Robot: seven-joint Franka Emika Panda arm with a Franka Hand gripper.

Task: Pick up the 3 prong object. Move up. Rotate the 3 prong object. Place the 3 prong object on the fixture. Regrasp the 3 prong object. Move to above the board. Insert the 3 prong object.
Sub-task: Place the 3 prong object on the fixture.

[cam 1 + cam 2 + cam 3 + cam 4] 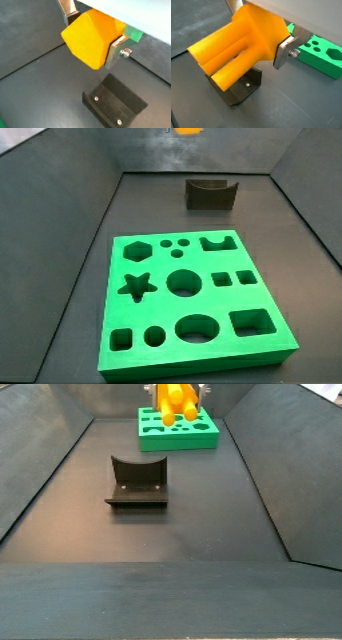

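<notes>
My gripper [91, 35] is shut on the orange-yellow 3 prong object [88, 40], its silver fingers [115, 52] clamping the block's two sides. The other wrist view shows the long prongs [228, 57] sticking out past the gripper [260, 32], in the air above the dark fixture [238, 91]. In a side view the object [175, 400] hangs high near the far end, prongs pointing toward the camera, and the fixture [136, 481] stands on the floor nearer the camera. From the other side only the object's tip [189, 131] shows, beyond the fixture [210, 193]. The green board [201, 360] lies flat.
Dark grey walls slope up around the floor [174, 554] on all sides. The board [181, 442] sits at one end of the bin, with the fixture [113, 105] between it and the other end.
</notes>
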